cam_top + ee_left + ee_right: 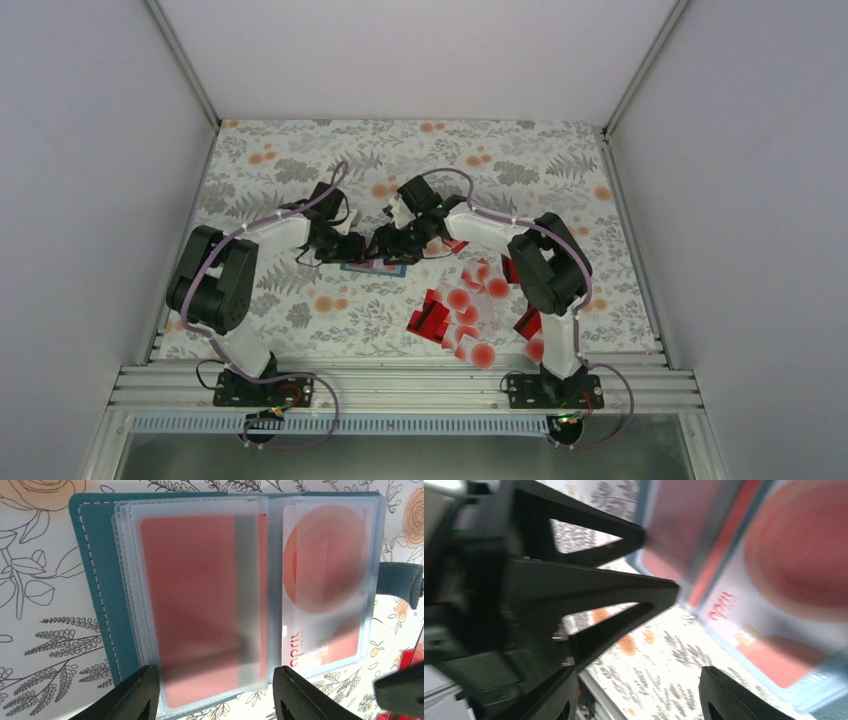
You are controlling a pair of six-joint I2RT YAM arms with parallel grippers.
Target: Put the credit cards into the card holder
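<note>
Lying open and flat on the flowery tablecloth (290, 170) mid-table was the card holder (95, 595), with a red card (200, 605) in one clear sleeve and a pale red-dot card (325, 580) in the sleeve next to it. My left claw (214, 680) was spread, tips either side of the red card's sleeve; couldn't tell if they touched it. My right claw (636, 685) was spread too, pinching nothing, just beside the holder. The loose credit cards (465, 320) sat heaped off to the right.
</note>
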